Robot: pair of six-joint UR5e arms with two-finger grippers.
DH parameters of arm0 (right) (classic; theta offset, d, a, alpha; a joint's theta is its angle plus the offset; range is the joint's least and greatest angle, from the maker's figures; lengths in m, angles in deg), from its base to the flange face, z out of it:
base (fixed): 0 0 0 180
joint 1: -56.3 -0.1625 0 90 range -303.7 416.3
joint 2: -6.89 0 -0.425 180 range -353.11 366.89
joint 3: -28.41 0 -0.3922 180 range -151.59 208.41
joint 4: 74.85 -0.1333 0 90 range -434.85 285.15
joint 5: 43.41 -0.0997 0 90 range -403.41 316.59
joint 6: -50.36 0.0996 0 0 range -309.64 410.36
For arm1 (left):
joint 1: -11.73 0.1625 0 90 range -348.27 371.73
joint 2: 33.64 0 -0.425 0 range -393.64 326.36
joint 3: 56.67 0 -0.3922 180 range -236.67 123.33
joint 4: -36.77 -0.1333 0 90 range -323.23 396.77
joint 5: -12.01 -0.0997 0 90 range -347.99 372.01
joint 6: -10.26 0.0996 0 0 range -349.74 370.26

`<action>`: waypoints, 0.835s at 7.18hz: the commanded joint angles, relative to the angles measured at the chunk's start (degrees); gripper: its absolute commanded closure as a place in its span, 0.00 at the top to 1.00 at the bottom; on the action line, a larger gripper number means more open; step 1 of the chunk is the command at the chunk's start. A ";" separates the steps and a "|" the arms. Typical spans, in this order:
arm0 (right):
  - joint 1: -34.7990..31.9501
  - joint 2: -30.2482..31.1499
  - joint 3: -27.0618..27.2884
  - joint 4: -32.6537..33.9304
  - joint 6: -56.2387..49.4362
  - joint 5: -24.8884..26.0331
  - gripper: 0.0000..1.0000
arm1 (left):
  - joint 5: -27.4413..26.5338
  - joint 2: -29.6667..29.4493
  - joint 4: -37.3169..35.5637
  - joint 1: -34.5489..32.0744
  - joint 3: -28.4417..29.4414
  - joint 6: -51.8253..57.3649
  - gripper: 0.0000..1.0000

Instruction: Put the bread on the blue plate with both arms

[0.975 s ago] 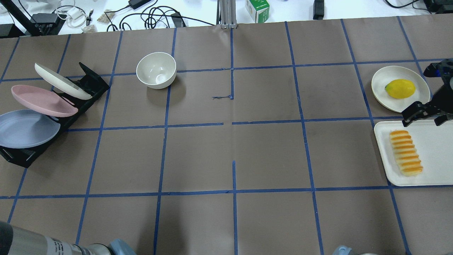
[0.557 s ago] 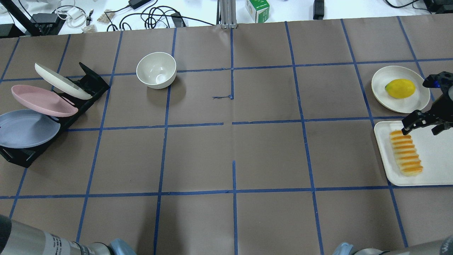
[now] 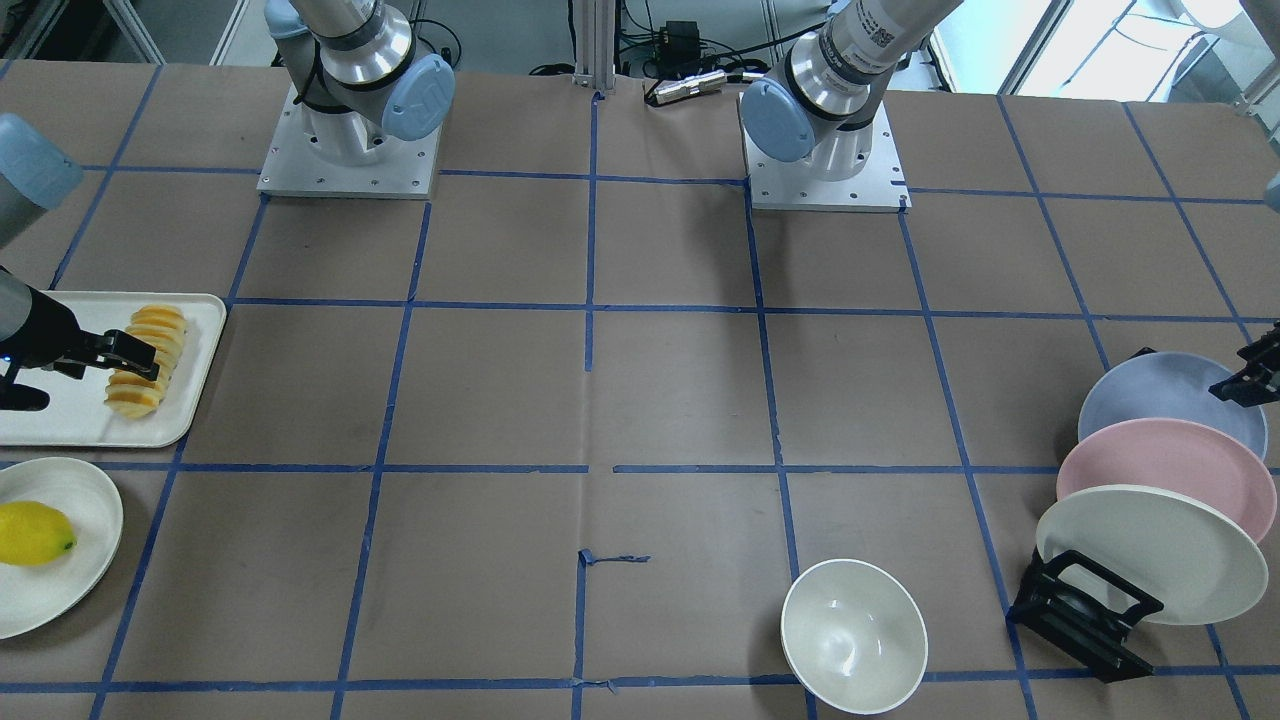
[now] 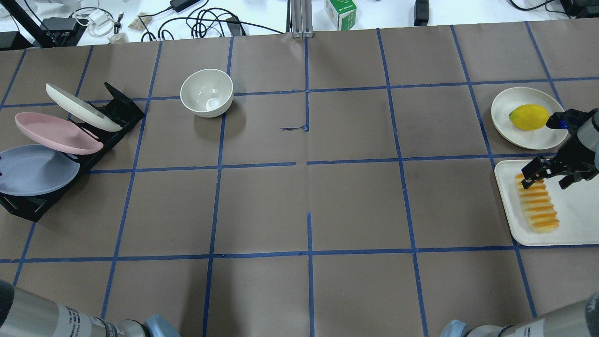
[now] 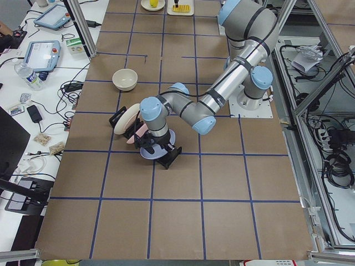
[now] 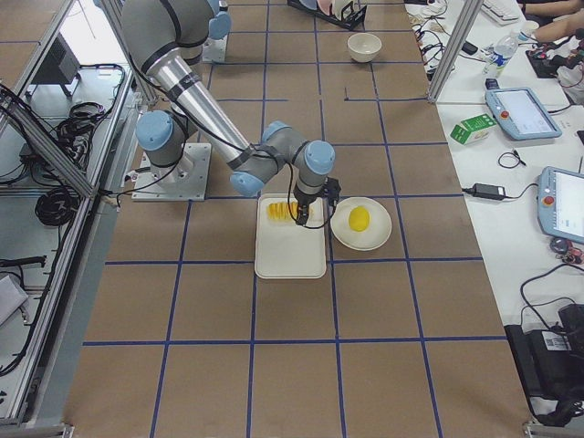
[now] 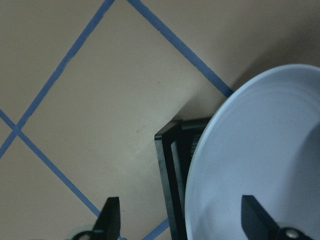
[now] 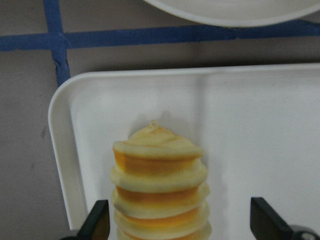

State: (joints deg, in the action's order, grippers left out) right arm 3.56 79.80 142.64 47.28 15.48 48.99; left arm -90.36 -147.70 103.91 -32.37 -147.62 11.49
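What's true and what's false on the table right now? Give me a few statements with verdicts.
1. The bread lies on the white tray. True.
2. The right hand is shut on the bread. False: it is open, with a finger on either side of the loaf's end.
3. The blue plate sits in the black rack. True.
4. The lemon lies on the tray too. False: it is on a cream plate beside the tray.
5. The left hand is shut on the blue plate. False: it is open at the plate's rim.
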 commanded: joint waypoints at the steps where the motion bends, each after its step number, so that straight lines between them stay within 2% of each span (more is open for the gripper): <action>1: 0.00 -1.27 0.03 -2.14 -0.36 -0.02 1.00 | -0.02 -0.29 0.01 0.07 -0.02 0.08 0.19; 2: 0.00 -1.36 0.02 -1.90 -0.45 -0.11 1.00 | 0.07 -0.29 0.09 0.16 0.07 0.61 0.03; 3: 0.00 -1.36 0.02 -2.07 -0.45 -0.02 0.76 | 0.16 -0.21 0.01 0.77 0.24 1.31 0.00; 4: 0.00 -1.28 0.02 -2.25 -0.27 0.06 0.22 | 0.07 0.49 0.09 0.86 0.25 1.49 0.00; 5: 0.00 -1.02 -0.24 -3.73 -0.19 0.06 0.00 | 0.07 1.28 0.62 0.78 0.33 1.49 0.00; 6: 0.00 -0.58 -0.50 -4.27 -0.18 0.15 0.00 | -0.10 1.90 3.23 0.86 1.12 1.58 0.00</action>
State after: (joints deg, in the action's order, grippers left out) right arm 3.56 78.81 142.43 43.94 15.24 49.07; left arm -90.33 -146.62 105.00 -31.58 -147.13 12.95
